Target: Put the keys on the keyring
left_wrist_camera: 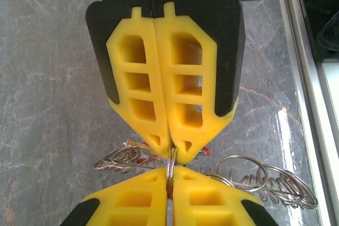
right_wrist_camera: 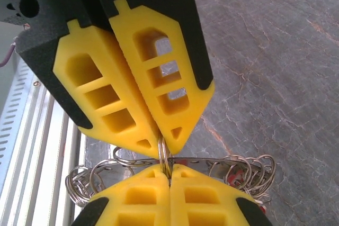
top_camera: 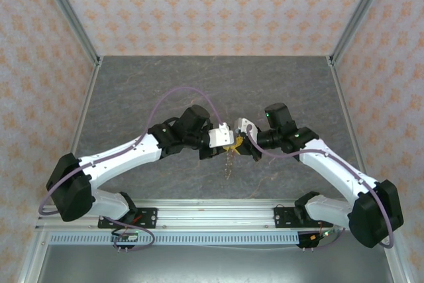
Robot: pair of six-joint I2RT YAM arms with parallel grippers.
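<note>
Left gripper and right gripper (tip to tip) both pinch 1 thin metal ring.

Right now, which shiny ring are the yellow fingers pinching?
The upright ring in the middle, pinched edge-on by the left gripper and right gripper; other rings hang free beside it.

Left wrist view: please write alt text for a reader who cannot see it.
Two pairs of yellow gripper fingers meet tip to tip, both shut on a thin metal ring. Behind them are more silver rings and a grey marbled table.
</note>
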